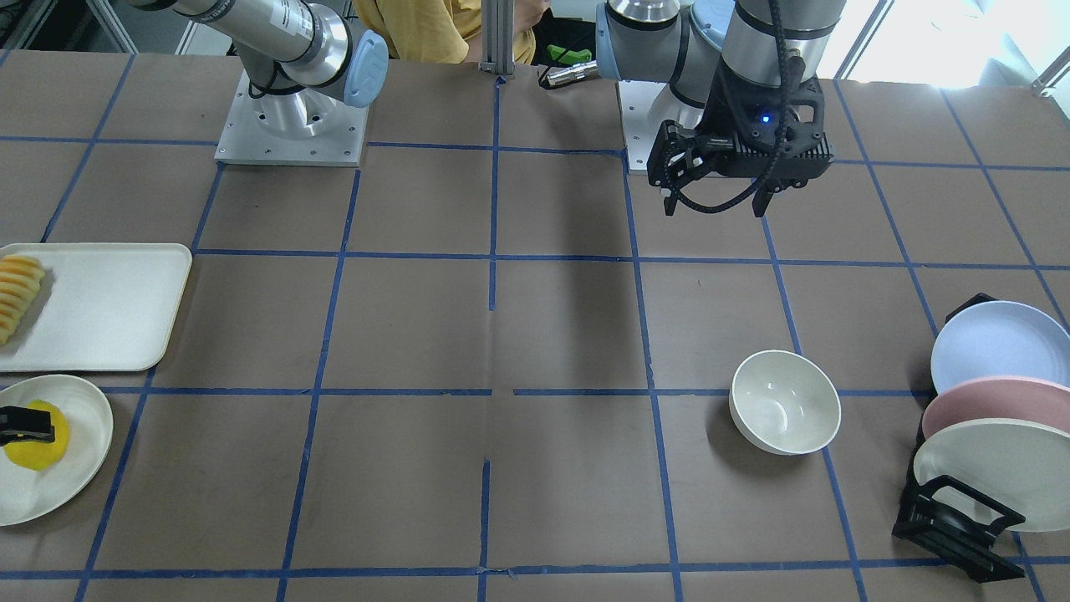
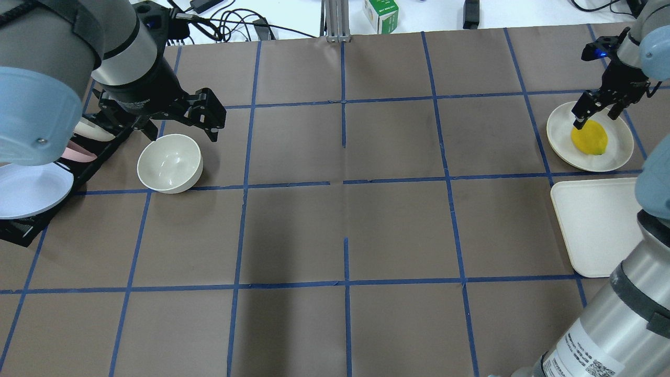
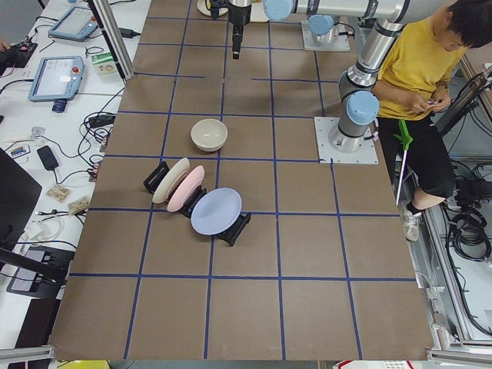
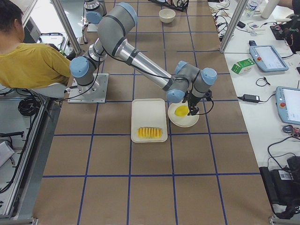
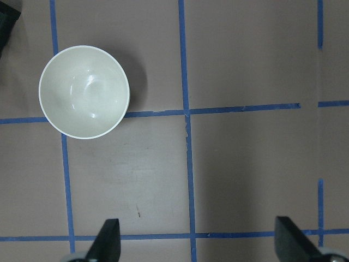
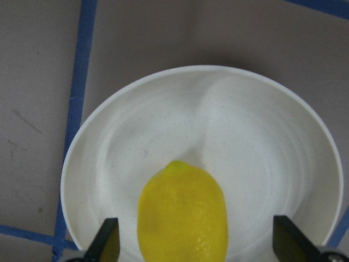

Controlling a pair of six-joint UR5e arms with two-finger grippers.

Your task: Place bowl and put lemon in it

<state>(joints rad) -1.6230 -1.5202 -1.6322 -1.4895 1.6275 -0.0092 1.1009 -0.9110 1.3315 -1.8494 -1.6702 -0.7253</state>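
The off-white bowl [image 1: 786, 401] stands upright and empty on the table, also in the overhead view [image 2: 170, 162] and the left wrist view [image 5: 84, 91]. My left gripper [image 1: 715, 205] is open and empty, raised above the table on the robot's side of the bowl [image 5: 199, 243]. The yellow lemon [image 2: 590, 139] lies on a flat cream plate [image 2: 617, 157]. My right gripper [image 2: 589, 118] is open and low over the plate, its fingers either side of the lemon [image 6: 182, 210], with gaps showing on both sides.
A cream tray [image 1: 109, 309] with a ridged yellow-brown bread roll lies next to the lemon's plate. A black dish rack [image 1: 953, 527] with blue, pink and cream plates stands beside the bowl. A person [image 3: 415, 69] sits behind the robot.
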